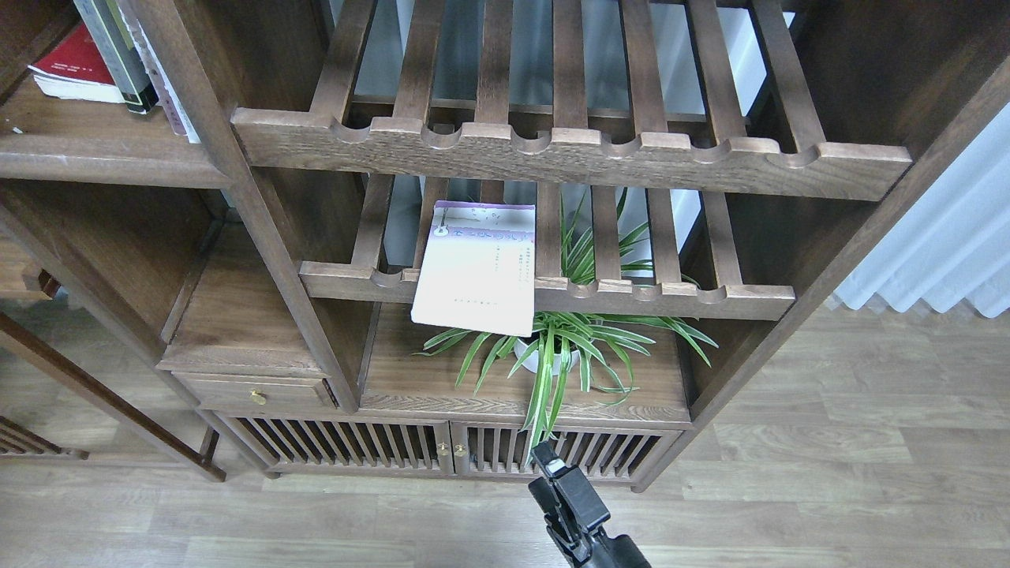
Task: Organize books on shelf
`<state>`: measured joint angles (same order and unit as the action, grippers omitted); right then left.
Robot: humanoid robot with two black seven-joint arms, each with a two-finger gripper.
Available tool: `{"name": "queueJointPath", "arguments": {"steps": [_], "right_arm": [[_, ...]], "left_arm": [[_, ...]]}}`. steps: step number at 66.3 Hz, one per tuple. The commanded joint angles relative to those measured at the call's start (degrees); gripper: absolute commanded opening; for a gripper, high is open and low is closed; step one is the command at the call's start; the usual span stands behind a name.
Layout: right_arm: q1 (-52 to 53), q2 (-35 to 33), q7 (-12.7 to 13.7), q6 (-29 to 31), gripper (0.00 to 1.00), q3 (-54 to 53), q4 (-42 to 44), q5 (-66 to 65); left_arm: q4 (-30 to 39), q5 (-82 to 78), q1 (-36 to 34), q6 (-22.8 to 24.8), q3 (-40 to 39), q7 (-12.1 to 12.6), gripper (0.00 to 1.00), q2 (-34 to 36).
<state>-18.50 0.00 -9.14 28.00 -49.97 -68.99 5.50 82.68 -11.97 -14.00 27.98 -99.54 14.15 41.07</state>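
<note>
Dark-brown wooden cabinet on pale plank floor (828, 465); white curtain (939, 252) at right. Solid shelf (95, 150), rounded front edge, upper left: red book (75, 67) flat, grey book (118, 51) leaning beside it. Lavender-white book (477, 264) flat on lower slatted rack (671, 296), overhanging scalloped rail, above potted spider plant (552, 355). One black gripper (552, 473) low at bottom centre, which arm unclear; finger spread cannot be told.

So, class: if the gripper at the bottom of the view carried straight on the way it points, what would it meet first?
Probably the drooping leaves of the potted plant. The gripper points up and slightly left toward them, though depth is unclear.
</note>
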Motion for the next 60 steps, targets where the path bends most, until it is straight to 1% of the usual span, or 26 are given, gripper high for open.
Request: {"name": "queueJointPath", "arguments": {"steps": [1,7,14,23,25,26,28,34,41,48,60], "right_arm": [[0.04,0.00,0.00,0.00,0.99,-0.48,0.53,0.13],[0.48,0.00,-0.09,0.00,0.99,-1.10,0.70,0.30],[1.36,0.00,-0.09,0.00,0.99,-1.01,1.23,0.83],[4.61,0.00,-0.09,0.00,0.99,-1.10,3.86,0.83],[5.05,0.00,-0.09,0.00,0.99,-1.01,4.39,0.83],[7.14,0.00,-0.09,0.00,0.99,-0.57,6.13,0.74],[8.38,0.00,-0.09,0.00,0.99,-0.48,6.94,0.74],[10.68,0.00,-0.09,0.00,0.99,-0.31,7.73,0.74],[14.19,0.00,-0.09,0.00,0.99,-0.22,7.82,0.74],[15.86,0.00,-0.09,0.00,0.99,-0.13,7.82,0.74],[17.01,0.00,-0.09,0.00,0.99,0.05,7.73,0.66]], "left_arm": [[1.61,0.02,4.86,0.02,-0.92,0.00,0.73,-0.90],[1.96,0.02,7.49,0.02,-0.92,0.09,0.75,-3.28],[2.14,0.02,10.31,0.02,-0.92,0.79,0.75,-6.71],[2.05,-0.07,13.91,0.02,-1.01,0.79,0.75,-9.87],[1.87,-0.07,14.26,0.02,-1.01,0.79,0.75,-10.05],[1.61,-0.07,16.09,0.02,-1.01,0.70,0.76,-10.13],[1.43,-0.07,17.07,0.02,-1.01,0.70,0.77,-10.14],[0.99,0.02,18.92,0.02,-1.19,0.35,0.80,-10.14],[-1.02,0.02,21.55,0.02,-2.50,0.00,0.85,-10.40],[-1.99,0.63,23.93,0.02,-3.82,0.00,0.90,-10.92],[-4.10,1.51,27.10,0.02,-4.09,0.00,0.93,-10.93]]}}
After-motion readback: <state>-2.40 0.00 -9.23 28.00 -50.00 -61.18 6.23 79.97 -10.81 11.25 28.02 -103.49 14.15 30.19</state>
